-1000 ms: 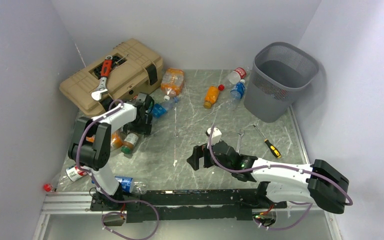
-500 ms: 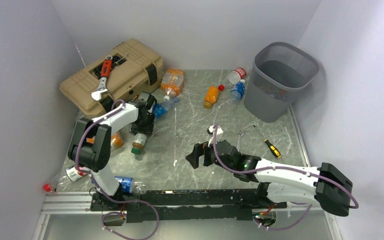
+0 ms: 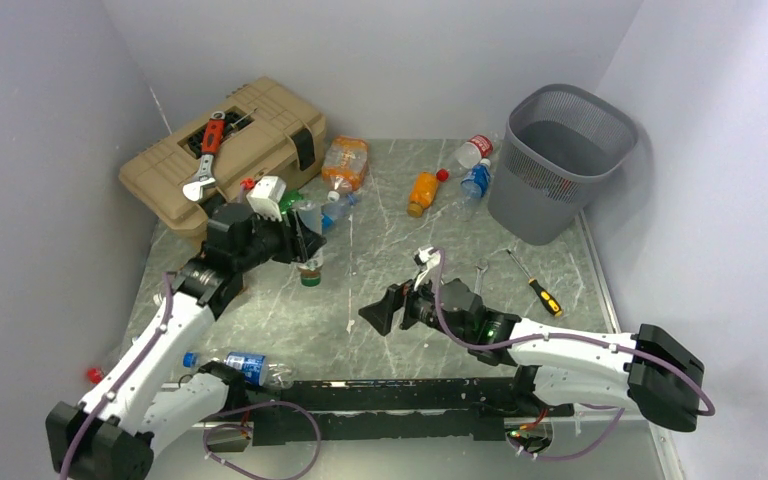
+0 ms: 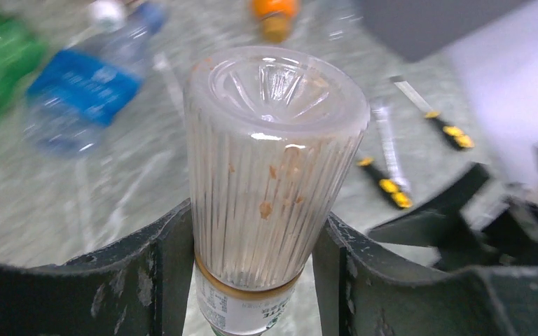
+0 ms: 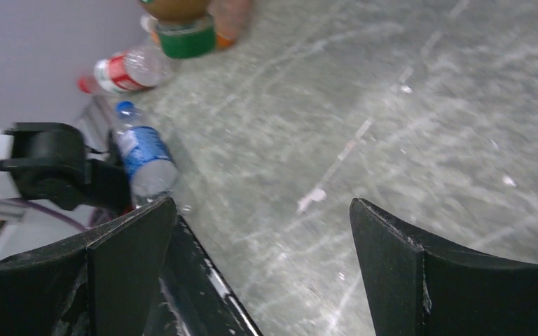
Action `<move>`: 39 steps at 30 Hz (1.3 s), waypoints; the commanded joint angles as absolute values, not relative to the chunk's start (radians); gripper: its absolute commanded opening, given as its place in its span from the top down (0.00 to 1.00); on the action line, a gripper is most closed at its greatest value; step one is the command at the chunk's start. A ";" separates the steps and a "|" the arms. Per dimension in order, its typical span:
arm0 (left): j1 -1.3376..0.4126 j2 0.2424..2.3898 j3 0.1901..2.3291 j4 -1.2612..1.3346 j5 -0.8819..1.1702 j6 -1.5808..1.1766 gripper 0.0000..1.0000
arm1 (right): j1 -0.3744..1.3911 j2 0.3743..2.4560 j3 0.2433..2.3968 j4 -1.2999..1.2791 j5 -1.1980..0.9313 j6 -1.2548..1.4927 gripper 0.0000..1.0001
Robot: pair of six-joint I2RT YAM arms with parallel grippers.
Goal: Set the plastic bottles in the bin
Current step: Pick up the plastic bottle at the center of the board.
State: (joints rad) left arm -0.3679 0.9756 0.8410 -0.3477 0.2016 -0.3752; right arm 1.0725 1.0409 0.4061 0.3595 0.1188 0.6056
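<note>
My left gripper [image 3: 301,246] [image 4: 252,260] is shut on a clear ribbed bottle [image 3: 309,268] [image 4: 270,168], held off the table with its green cap [image 5: 185,38] pointing down. My right gripper [image 3: 381,311] [image 5: 263,204] stands open over bare table near the middle, with nothing between its fingers. The grey mesh bin [image 3: 542,203] stands at the far right. Beside it lie an orange bottle [image 3: 422,192], a blue-label bottle [image 3: 475,179] and a red-label bottle [image 3: 471,150]. Another blue-label bottle [image 3: 251,367] [image 5: 143,157] lies by the near rail.
A tan toolbox [image 3: 260,135] with a red-handled wrench [image 3: 206,158] on its lid sits at the far left. A crumpled orange bottle [image 3: 345,163] and a blue-label bottle [image 3: 326,212] [image 4: 77,84] lie next to it. A screwdriver [image 3: 536,284] and a small spanner [image 3: 480,276] lie right of centre.
My left gripper has closed on the ribbed bottle, raised it off the table and carried it right as the arm stretched out. The right gripper has edged left, still open.
</note>
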 commanded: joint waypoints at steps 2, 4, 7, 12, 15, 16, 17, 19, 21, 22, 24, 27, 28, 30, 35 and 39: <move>-0.362 0.867 0.716 0.148 0.588 -0.576 0.57 | 1.084 1.034 0.398 0.703 0.006 0.574 0.00; -0.334 0.861 0.666 0.286 0.670 -0.637 0.58 | 1.099 1.049 0.415 0.747 0.005 0.554 0.00; -0.274 0.869 0.609 0.484 0.784 -0.778 0.60 | 1.131 1.086 0.464 0.748 0.045 0.500 0.00; -0.270 0.850 0.531 0.716 0.849 -0.904 0.60 | 1.153 1.105 0.460 0.835 0.118 0.481 0.02; -0.270 0.826 0.516 0.719 0.839 -0.903 0.60 | 1.154 1.129 0.477 0.868 0.126 0.472 0.04; -0.270 0.823 0.516 0.719 0.840 -0.903 0.60 | 1.153 1.141 0.494 0.865 0.122 0.467 0.05; -0.270 0.823 0.515 0.722 0.843 -0.904 0.60 | 1.154 1.158 0.514 0.861 0.110 0.462 0.05; -0.270 0.831 0.515 0.737 0.855 -0.913 0.60 | 1.152 1.191 0.560 0.835 0.096 0.458 0.05; -0.270 0.844 0.514 0.767 0.870 -0.930 0.61 | 1.153 1.222 0.599 0.805 0.103 0.458 0.07; -0.270 0.851 0.515 0.773 0.877 -0.935 0.61 | 1.154 1.234 0.606 0.810 0.102 0.456 0.08; -0.271 0.856 0.518 0.773 0.886 -0.938 0.61 | 1.154 1.248 0.609 0.835 0.098 0.454 0.10; -0.271 0.853 0.514 0.778 0.883 -0.941 0.61 | 1.153 1.264 0.626 0.831 0.098 0.448 0.15; -0.271 0.851 0.513 0.779 0.879 -0.942 0.61 | 1.153 1.271 0.636 0.819 0.103 0.447 0.17; -0.271 0.846 0.512 0.772 0.876 -0.939 0.60 | 1.154 1.287 0.655 0.794 0.108 0.442 0.21; -0.272 0.843 0.512 0.771 0.881 -0.943 0.59 | 1.153 1.310 0.669 0.790 0.119 0.442 0.33; -0.272 0.847 0.514 0.771 0.888 -0.945 0.57 | 1.154 1.316 0.687 0.779 0.115 0.420 0.52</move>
State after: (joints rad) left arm -0.2718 0.8547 0.5106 0.7155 0.8616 -0.9340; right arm 1.1500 1.3121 0.6296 0.7563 0.1043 0.4477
